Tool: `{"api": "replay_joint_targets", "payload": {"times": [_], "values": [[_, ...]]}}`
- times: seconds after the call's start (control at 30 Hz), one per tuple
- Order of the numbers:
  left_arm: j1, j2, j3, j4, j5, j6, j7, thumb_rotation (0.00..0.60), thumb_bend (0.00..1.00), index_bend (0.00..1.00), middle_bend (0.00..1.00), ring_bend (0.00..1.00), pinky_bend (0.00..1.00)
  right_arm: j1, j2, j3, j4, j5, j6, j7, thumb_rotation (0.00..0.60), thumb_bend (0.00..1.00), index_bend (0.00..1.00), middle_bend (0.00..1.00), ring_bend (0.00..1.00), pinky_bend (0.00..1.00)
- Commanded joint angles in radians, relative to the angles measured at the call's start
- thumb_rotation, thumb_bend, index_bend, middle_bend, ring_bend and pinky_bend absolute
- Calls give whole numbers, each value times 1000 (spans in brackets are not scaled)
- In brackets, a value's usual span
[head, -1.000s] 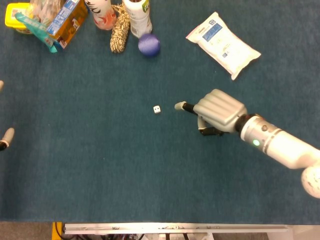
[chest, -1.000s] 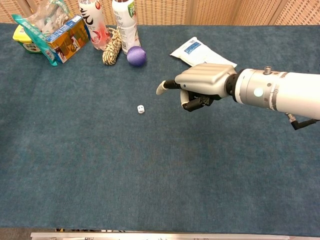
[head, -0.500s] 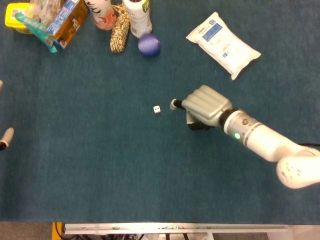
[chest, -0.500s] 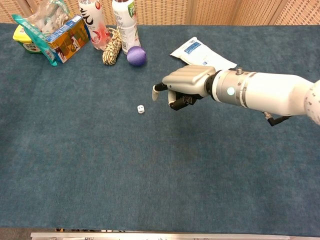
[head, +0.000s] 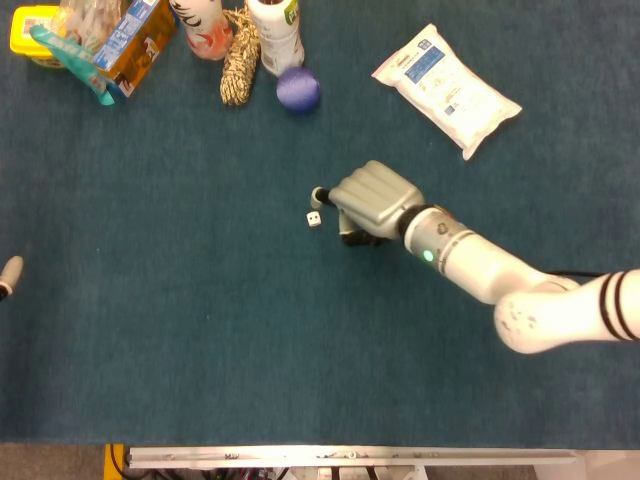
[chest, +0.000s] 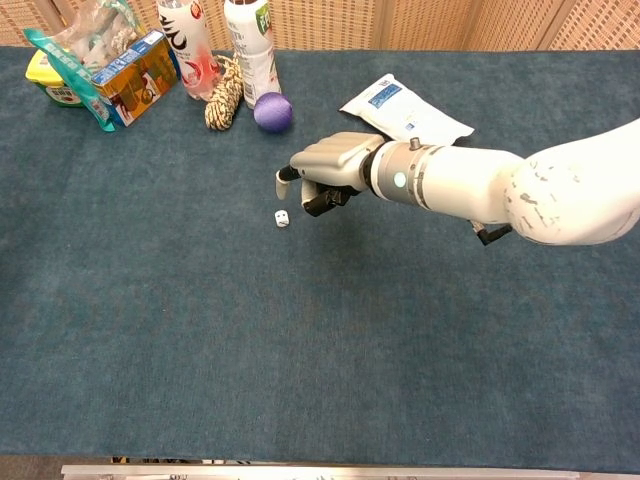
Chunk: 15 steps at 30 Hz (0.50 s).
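Note:
A small white die (head: 314, 219) (chest: 282, 218) lies on the blue cloth near the middle of the table. My right hand (head: 367, 199) (chest: 326, 167) hovers just right of it and above, with one finger stretched toward the die and the others curled in; nothing is held. A fingertip of my left hand (head: 8, 275) shows only at the left edge of the head view, far from everything.
A purple ball (head: 298, 88) (chest: 272, 111), a rope bundle (head: 239, 57), two bottles (chest: 250, 45), a carton (chest: 140, 75) and a yellow tub (head: 30, 30) crowd the far left. A white packet (head: 445, 87) (chest: 402, 108) lies at the far right.
My right arm has reached leftward across the cloth, bringing the outstretched fingertip from well right of the die to just beside it. The die has not moved.

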Motion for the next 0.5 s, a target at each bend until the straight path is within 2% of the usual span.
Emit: {"api": "replay_joint_targets", "payload": {"times": [0.03, 0.27, 0.5], "values": [[1, 0, 0, 1, 0, 1, -2, 600, 258, 17, 104, 48, 46, 24, -37, 0, 50, 30, -17, 13, 313, 992, 251, 1000, 1000, 1000], [5, 1, 1, 6, -2, 4, -7, 600, 258, 17, 104, 48, 46, 57, -93, -21, 132, 67, -40, 23, 313, 992, 252, 1000, 1000, 1000], [10, 1, 2, 11, 3, 13, -16, 600, 258, 17, 104, 48, 46, 75, -117, -31, 162, 78, -59, 41, 313, 992, 252, 1000, 1000, 1000]]}}
